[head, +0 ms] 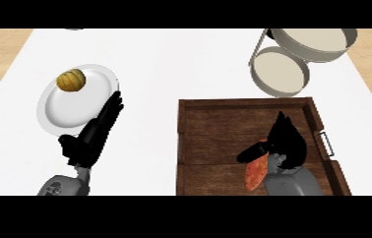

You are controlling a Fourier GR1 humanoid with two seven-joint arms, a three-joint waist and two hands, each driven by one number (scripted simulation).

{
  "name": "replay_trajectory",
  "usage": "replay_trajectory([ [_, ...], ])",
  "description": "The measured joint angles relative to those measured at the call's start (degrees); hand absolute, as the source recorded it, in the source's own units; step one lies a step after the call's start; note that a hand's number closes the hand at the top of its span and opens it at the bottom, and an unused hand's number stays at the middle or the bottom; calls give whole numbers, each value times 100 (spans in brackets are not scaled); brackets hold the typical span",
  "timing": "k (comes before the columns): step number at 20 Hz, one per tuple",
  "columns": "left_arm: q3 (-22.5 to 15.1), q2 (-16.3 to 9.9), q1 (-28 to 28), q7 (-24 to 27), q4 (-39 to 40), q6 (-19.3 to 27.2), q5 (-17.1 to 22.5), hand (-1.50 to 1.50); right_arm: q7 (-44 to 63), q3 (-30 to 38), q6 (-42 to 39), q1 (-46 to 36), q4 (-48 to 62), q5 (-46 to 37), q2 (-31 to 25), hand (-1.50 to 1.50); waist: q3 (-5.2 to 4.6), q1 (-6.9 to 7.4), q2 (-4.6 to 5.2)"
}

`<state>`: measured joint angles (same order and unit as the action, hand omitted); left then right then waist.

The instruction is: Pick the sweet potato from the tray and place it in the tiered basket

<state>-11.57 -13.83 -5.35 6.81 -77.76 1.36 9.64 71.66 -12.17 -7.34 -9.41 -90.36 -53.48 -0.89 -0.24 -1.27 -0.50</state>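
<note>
Sweet potato [254, 175] is being covered from above by the right hand [285, 142], low in the wooden tray [218, 133] near its front edge. The thumb is being curled over the tuber's upper end while the fingers are being spread past it toward the tray's far side; whether those fingers are actually being closed on the tuber cannot be told, since the hand and forearm are hiding most of it. Only an orange strip is being shown beside the wrist.

The tuber is being judged as stiff, fairly dense and lumpy, with dry, matte skin that is not expected to slip much. Squeezing is unlikely to be harmful. Its long, tapering shape is being read as best taken across the thick middle, not at a narrow end, where it could be levered out and rolled.

Further out, the tiered basket [309, 52] is being seen beyond the tray's far right corner, its two round tiers open upward. On the left of the surface [181, 65], the left hand [98, 131] is being rested open, fingers straight, at the rim of a white plate [58, 114] carrying a small melon [71, 79].
</note>
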Motion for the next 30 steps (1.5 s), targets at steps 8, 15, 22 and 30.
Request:
replay_trajectory([
  [8, 66, -19, -149, -70, 53, -119, 23, 0, -3, -2, -49, 568, -442, -58, 44, -150, 3, 65, 20],
  [15, 67, 21, -160, -96, 8, -125, -46, 0, 5, -131, 33, 788, -571, -13, 51, 150, 8, 114, 30],
  [22, 106, 184, -238, 5, 230, -140, -167, 0, -78, -468, 342, 662, -644, -399, 34, 150, 5, 124, 31],
  [30, 181, 196, -158, -142, 21, -205, -208, 0, -242, -620, 469, 690, -711, -703, 38, 150, 19, 137, 39],
])
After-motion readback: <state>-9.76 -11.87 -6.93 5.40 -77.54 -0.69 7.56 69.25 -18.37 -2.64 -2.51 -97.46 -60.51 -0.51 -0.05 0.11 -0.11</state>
